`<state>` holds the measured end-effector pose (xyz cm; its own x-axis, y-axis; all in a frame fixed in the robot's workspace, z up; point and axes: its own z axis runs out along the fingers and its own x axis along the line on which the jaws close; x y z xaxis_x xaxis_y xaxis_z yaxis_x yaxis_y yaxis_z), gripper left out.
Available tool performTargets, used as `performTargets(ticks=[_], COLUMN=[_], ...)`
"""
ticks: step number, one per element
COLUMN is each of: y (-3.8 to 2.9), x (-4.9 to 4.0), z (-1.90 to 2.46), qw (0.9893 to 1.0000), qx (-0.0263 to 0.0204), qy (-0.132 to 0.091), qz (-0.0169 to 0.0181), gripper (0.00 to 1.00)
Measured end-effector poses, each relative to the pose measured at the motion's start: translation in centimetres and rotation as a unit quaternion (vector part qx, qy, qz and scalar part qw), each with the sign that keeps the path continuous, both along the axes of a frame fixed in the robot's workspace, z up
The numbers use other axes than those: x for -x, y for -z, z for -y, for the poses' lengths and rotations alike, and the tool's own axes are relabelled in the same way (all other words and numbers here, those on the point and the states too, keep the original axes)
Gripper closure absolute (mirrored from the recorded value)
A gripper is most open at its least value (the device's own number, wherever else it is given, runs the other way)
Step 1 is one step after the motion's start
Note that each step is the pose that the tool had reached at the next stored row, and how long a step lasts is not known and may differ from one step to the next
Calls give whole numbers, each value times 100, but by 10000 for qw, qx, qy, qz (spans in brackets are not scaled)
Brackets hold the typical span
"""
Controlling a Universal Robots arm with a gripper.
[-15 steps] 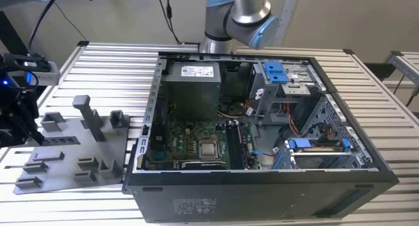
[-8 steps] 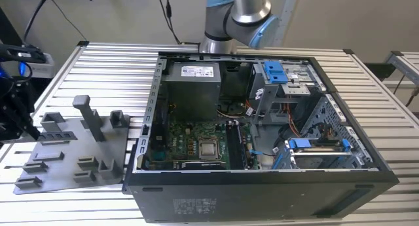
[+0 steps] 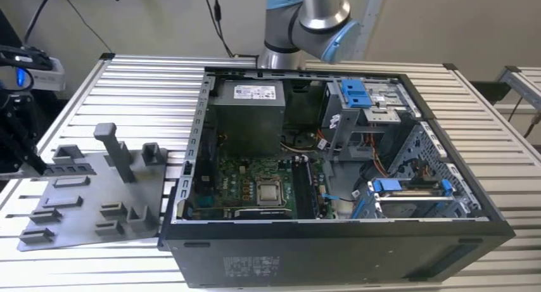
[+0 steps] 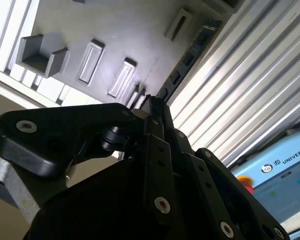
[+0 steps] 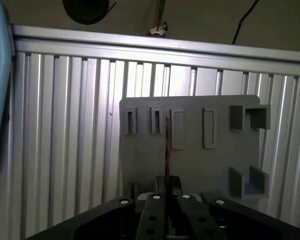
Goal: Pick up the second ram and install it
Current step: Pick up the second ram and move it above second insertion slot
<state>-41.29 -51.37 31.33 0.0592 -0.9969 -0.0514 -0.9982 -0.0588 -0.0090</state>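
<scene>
End effector (image 5: 167, 184) pinches second ram (image 5: 166, 145) over ribbed metal table (image 5: 65, 125) (grey fixture (image 5: 202, 170) beneath).

- The pincer (image 5: 167, 185), closed on the second ram (image 5: 167, 145), stands over the grey fixture plate (image 5: 140, 160); the space above it is open.
- 1 tall post (image 3: 116, 151) rises from the plate between the pincer and the computer case (image 3: 199, 124), with low blocks (image 3: 152, 154) beside it.
- The case's side wall stands just beside the plate's edge.
- Inside, the power supply (image 3: 248, 118) and the drive cage (image 3: 359, 108) crowd the motherboard (image 3: 245, 181), which lies uncovered from above.
- Bare bench (image 3: 144, 83) runs behind the plate.
</scene>
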Motion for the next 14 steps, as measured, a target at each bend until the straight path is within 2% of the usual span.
performTargets(ticks=[14], y=[-277], x=[0], z=[0], qw=[10000], qx=[0], qy=[0], qz=[0], gripper=[86])
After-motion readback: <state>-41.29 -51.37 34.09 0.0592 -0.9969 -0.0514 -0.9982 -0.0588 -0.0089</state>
